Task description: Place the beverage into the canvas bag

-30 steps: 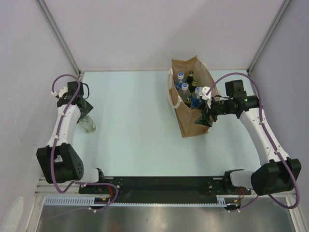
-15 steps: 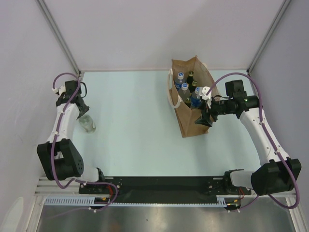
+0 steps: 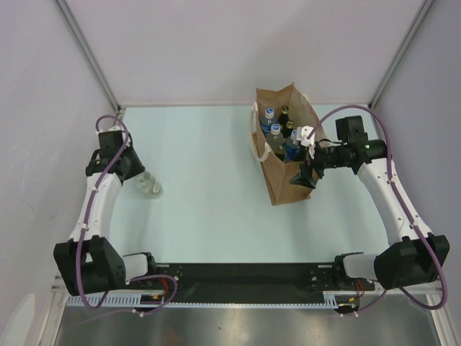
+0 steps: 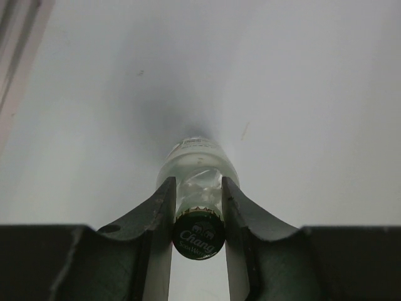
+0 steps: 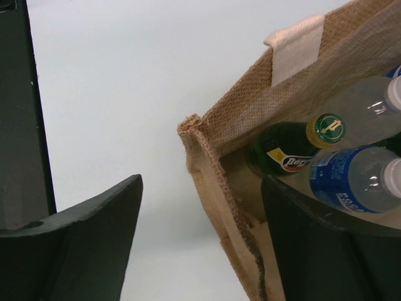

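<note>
A clear glass bottle (image 4: 197,157) with a dark green Chang cap (image 4: 198,235) is the beverage. My left gripper (image 4: 197,188) is shut on its neck just under the cap. In the top view the bottle (image 3: 150,188) and my left gripper (image 3: 142,180) are at the table's left side, far from the bag. The tan canvas bag (image 3: 287,184) stands upright at the back right. My right gripper (image 3: 305,176) is open at the bag's near right corner. In the right wrist view, my right gripper (image 5: 200,182) straddles the bag's wall (image 5: 225,207), one finger outside and one inside.
The bag holds several drinks: blue-labelled water bottles (image 5: 351,182) and a green Perrier bottle (image 5: 285,147). A white loop handle (image 3: 256,140) hangs on the bag's left side. Grey walls stand close on the left and right of the table (image 3: 209,209).
My left arm has swung right with the bottle in its grip, carrying it a short way toward the table's middle. The right arm and the bag have not moved.
</note>
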### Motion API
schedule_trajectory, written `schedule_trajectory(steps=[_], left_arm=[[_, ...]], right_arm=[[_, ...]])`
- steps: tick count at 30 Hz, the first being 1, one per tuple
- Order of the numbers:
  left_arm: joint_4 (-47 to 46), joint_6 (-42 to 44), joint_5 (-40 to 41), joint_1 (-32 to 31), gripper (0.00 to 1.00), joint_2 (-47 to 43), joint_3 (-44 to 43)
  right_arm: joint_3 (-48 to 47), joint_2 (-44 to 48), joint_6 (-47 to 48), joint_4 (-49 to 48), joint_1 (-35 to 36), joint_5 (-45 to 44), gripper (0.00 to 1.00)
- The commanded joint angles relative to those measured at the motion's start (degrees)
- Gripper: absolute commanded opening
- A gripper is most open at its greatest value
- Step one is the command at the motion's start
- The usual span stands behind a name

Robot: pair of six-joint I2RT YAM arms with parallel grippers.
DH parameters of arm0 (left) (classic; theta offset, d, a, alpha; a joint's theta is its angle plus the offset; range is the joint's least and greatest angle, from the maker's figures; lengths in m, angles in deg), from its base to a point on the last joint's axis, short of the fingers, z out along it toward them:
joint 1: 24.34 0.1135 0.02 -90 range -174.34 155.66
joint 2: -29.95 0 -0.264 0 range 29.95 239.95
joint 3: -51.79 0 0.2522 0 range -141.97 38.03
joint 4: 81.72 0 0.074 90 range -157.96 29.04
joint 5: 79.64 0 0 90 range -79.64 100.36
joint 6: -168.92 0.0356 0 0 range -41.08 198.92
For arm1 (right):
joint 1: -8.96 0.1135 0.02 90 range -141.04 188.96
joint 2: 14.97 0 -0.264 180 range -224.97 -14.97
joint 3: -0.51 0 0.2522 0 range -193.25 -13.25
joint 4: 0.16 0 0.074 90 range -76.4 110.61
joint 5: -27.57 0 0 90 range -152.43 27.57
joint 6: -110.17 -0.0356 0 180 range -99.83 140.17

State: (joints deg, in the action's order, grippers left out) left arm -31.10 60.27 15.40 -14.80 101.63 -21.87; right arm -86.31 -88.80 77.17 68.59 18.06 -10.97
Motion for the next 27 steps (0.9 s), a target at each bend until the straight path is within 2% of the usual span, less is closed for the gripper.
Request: schedule_trajectory(steps=[1,8,13,20,27], left_arm=[[-8.91,4.15,-9.08,-5.13,0.0,-5.23,-0.75],[-11.37,4.77,-10.4,-19.36,0.0,-3.57,-2.68],[-11.9,5.38,-11.45,-26.57,0.0,-0.58,-7.59],[-10.5,2.23,-11.72,-32.21,0.0,3.9,-15.58],[-6.89,-3.75,-11.37,-36.08,0.0,7.68,-22.89]], right_arm=[[-4.2,-0.45,-0.04,-0.05,1.18,1.53,0.85],[-7.1,-1.59,-1.53,-0.22,3.55,2.76,0.87],[-9.12,-2.2,-4.78,-1.8,4.78,5.22,0.9],[-8.34,-3.08,-13.73,-8.56,9.96,7.25,0.91],[-7.36,-4.31,-21.91,-19.64,19.27,-0.99,0.93]])
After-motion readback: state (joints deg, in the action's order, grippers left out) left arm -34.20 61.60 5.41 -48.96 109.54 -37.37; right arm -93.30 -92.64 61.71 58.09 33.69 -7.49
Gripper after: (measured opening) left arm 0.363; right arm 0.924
